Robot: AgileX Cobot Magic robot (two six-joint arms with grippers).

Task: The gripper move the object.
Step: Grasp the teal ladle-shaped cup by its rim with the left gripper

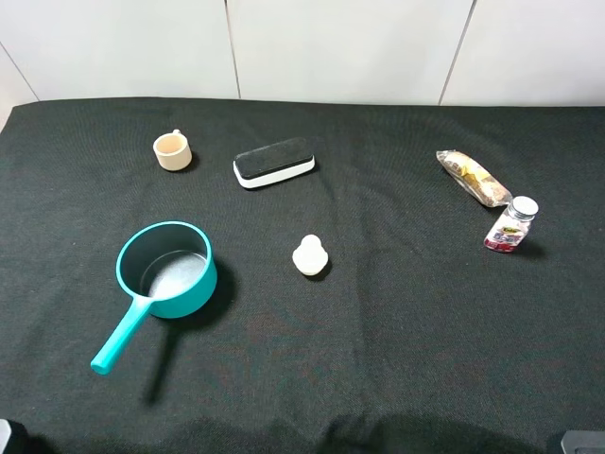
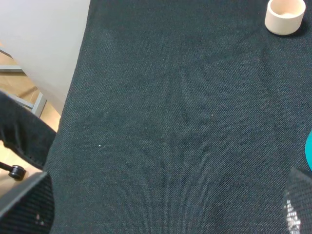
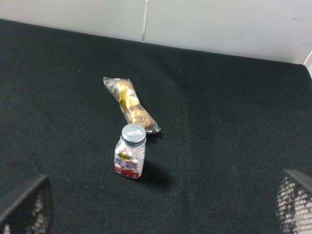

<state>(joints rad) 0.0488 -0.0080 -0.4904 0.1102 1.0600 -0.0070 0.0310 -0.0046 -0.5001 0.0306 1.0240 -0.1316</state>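
On black woven cloth: round teal saucepan, straight handle; left tool, right tool gaping.

We log the saucepan front left on the table, handle pointing front. Cup behind it, eraser right of the cup. Small item mid-table, right of the saucepan. Far right we have the snack packet, jar just in front.

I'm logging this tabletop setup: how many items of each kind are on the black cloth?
Teal saucepan: 1
Beige cup: 1
Black-and-white eraser: 1
Small white object: 1
Wrapped snack: 1
Small bottle: 1
Total: 6
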